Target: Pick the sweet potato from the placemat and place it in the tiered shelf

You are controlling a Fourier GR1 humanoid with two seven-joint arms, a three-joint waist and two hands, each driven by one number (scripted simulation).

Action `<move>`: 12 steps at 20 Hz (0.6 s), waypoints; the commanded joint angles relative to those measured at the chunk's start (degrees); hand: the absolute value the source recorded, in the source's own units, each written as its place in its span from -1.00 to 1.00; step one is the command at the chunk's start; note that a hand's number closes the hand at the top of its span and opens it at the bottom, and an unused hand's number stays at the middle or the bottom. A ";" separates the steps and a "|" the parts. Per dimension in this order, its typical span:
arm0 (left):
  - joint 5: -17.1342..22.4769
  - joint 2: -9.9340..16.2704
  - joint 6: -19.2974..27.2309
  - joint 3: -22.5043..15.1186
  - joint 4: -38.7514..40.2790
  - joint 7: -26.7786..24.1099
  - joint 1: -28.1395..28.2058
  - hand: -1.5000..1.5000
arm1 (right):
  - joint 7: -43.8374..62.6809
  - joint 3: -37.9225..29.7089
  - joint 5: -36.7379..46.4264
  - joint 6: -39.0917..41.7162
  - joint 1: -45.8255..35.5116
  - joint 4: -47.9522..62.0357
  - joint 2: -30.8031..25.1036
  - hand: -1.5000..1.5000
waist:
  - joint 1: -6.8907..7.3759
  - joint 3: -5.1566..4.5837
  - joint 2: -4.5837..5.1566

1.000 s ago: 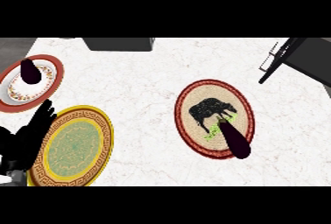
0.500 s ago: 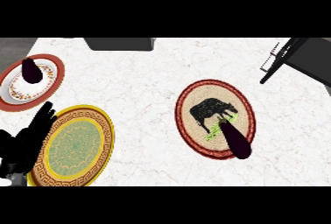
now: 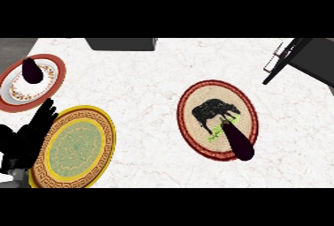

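Dark purple, elongated sweet potato (image 3: 237, 140) lies on round woven red-rimmed placemat (image 3: 218, 119), overhanging its lower-right edge. Left hand (image 3: 29, 134) well left of placemat, fingers straight, holding nothing. White marble counter (image 3: 150, 88).

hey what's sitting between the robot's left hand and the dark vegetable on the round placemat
In the head view, the green and yellow plate lies right beside the left hand. Past it, bare counter runs to the placemat under the sweet potato.
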 commanded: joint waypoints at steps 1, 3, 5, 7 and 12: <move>1.37 1.17 -1.32 1.44 -0.34 1.63 -1.12 0.00 | 1.83 -4.31 -0.54 -6.03 -0.73 5.68 -0.64 1.00 | -0.01 0.04 0.01; 0.56 0.61 -1.78 1.00 0.52 0.16 -0.72 0.00 | 0.74 -3.37 0.71 -8.18 -2.43 11.11 -1.22 -1.00 | 0.20 0.02 0.06; -0.38 -0.15 -0.47 0.84 1.40 0.12 -2.15 0.00 | -4.96 -1.98 2.50 -10.85 -0.91 16.83 -2.39 -1.00 | 0.39 0.04 0.28; -0.90 -0.49 -1.43 0.20 0.12 -1.20 0.90 0.00 | -5.76 -0.34 3.34 -8.79 -3.19 19.16 -3.96 -1.00 | 0.63 0.03 0.16; -0.09 -0.04 -1.79 1.73 -1.23 1.75 0.19 0.00 | -9.98 -2.60 -0.69 -11.95 -3.26 19.53 -2.59 -1.00 | 0.01 0.03 -0.03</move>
